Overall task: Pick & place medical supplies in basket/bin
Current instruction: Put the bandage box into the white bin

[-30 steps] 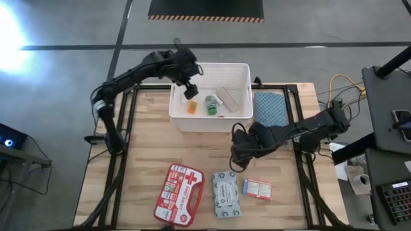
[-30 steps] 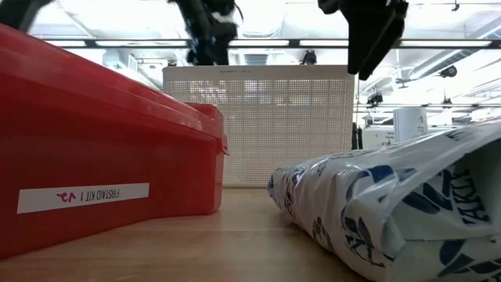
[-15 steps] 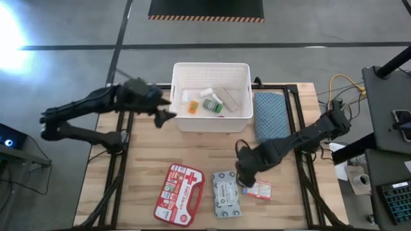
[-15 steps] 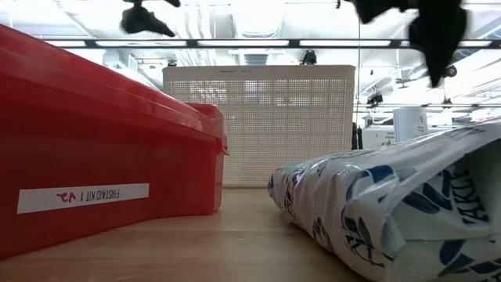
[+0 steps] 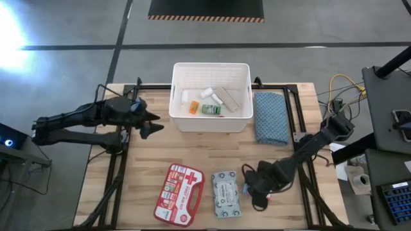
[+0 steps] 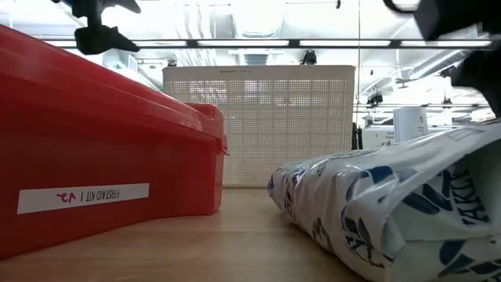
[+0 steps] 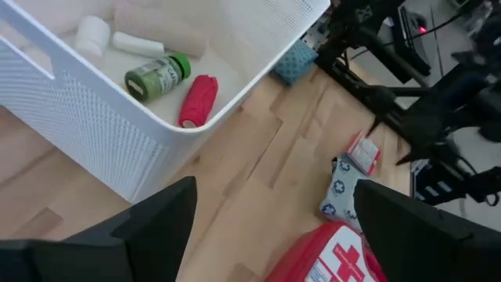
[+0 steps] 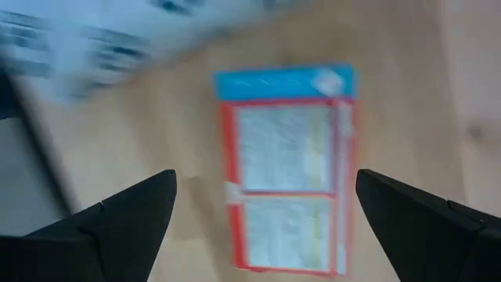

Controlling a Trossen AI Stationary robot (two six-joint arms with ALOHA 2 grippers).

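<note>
The white tub [image 5: 210, 125] stands at the table's far middle and holds white rolls [image 5: 207, 93], an orange piece [image 5: 192, 107] and the green bottle [image 7: 156, 76]. The red first-aid case [image 5: 180, 194] and the wipes pack [image 5: 226, 192] lie flat near the table's near edge. My right gripper [image 8: 266, 227] is open and hovers over the small red-white box [image 8: 286, 164], one finger off each side of it. In the high view that gripper [image 5: 255, 189] hides the box. My left gripper [image 5: 154, 126] is open, off the tub's left near corner.
A blue folded cloth [image 5: 271, 117] lies right of the tub. A red roll [image 7: 197, 100] and a beige pack [image 5: 228, 97] also lie in the tub. Bare wood shows between the tub and the near items.
My left gripper has drawn back from over the tub toward the table's left and near side, and white rolls now show in the tub. My right gripper has travelled from the table's middle toward the near edge and come down over the small red-white box.
</note>
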